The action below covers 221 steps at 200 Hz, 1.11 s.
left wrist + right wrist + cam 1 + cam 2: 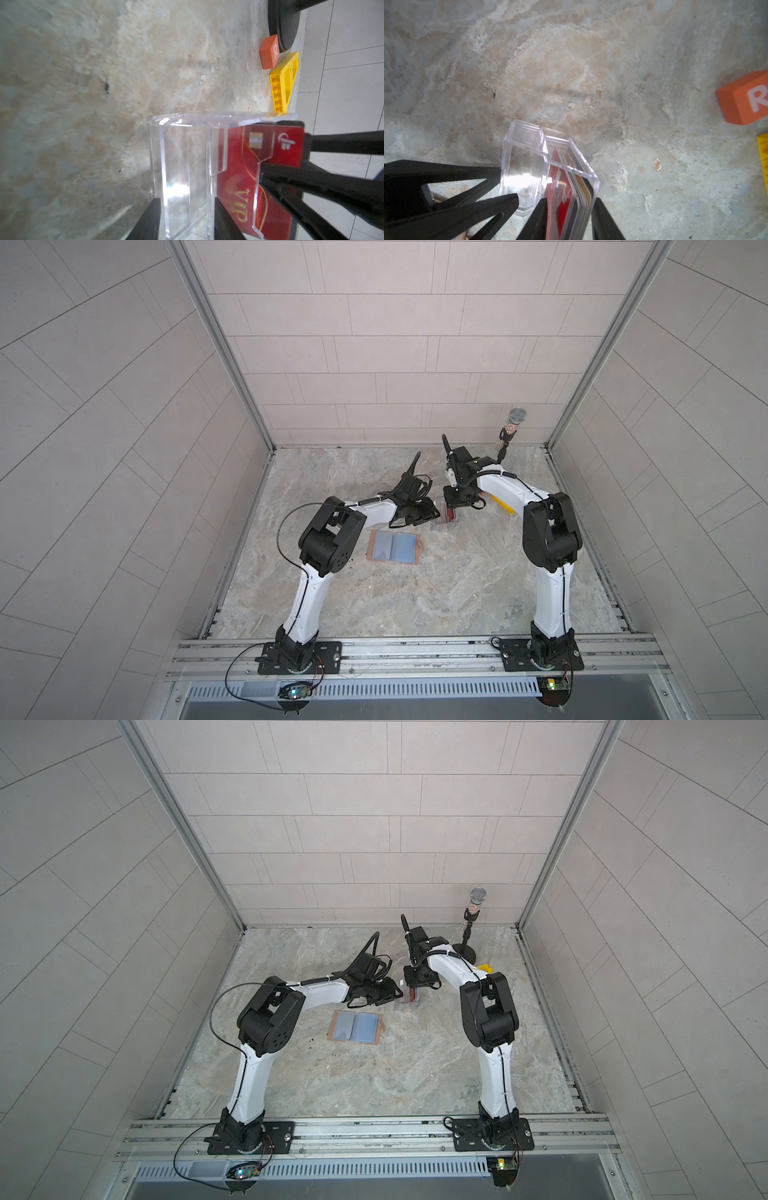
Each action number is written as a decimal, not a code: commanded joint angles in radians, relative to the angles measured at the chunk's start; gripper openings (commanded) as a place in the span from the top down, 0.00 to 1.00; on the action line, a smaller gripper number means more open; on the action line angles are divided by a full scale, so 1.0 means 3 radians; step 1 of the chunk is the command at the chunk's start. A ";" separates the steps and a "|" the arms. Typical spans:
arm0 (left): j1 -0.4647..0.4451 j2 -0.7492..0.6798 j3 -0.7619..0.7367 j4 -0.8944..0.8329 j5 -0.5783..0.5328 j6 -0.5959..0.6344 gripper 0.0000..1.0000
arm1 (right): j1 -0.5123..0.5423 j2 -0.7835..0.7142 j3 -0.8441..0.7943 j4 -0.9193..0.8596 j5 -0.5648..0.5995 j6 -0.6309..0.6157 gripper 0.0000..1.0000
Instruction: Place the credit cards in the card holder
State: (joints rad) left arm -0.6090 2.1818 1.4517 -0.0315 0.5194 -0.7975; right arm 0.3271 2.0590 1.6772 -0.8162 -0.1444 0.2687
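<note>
Two arms meet over a clear plastic box point(187, 158) standing toward the back of the marbled worktop point(415, 605). The credit cards point(571, 199) stand on edge as a stack in the box's right compartment. A red one with gold "VIP" lettering faces left, its top edge showing past the box's wall.

The left claw point(187, 199) has its fingers part-way apart, one on either side of the box's left compartment and close against its walls. Whether they press on it cannot be told.

The right claw point(570, 200) reaches down over the box with its fingers part-way apart, straddling the card stack. One finger sits just left of the red card, the other outside the right wall. A firm grip cannot be told.

The card holder point(392, 547) lies open and flat on the worktop, nearer the arm bases than the box and apart from it. It shows two pale blue-grey panels inside tan edges.

Further right sit an orange block point(269, 52) marked R and a yellow plastic piece point(284, 83) just beside it. A microphone stand point(517, 416) stands near the back wall.
</note>
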 commanded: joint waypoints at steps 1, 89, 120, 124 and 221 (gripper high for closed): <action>-0.0035 -0.0120 -0.0041 0.0010 0.0059 -0.0033 0.55 | 0.0009 -0.0088 -0.0066 -0.0025 0.0050 0.0028 0.62; -0.0036 -0.0058 -0.0084 -0.0093 -0.0107 0.0025 0.57 | -0.0078 -0.0148 -0.0314 0.0204 -0.0036 0.0211 0.71; -0.0036 -0.0078 -0.0099 -0.0141 -0.0168 0.0045 0.60 | -0.0108 -0.0208 -0.0309 0.0189 0.0054 0.0221 0.71; -0.0035 -0.0081 -0.0099 -0.0145 -0.0174 0.0043 0.61 | -0.0109 -0.0215 -0.0309 0.0185 0.0061 0.0219 0.71; -0.0039 -0.0103 -0.0124 -0.0143 -0.0185 0.0035 0.61 | -0.0139 -0.0328 -0.0191 0.0016 0.0138 0.0158 0.66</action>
State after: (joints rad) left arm -0.6159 2.1727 1.4456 -0.0292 0.4797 -0.7925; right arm 0.2974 2.0006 1.6020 -0.7662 -0.1650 0.3286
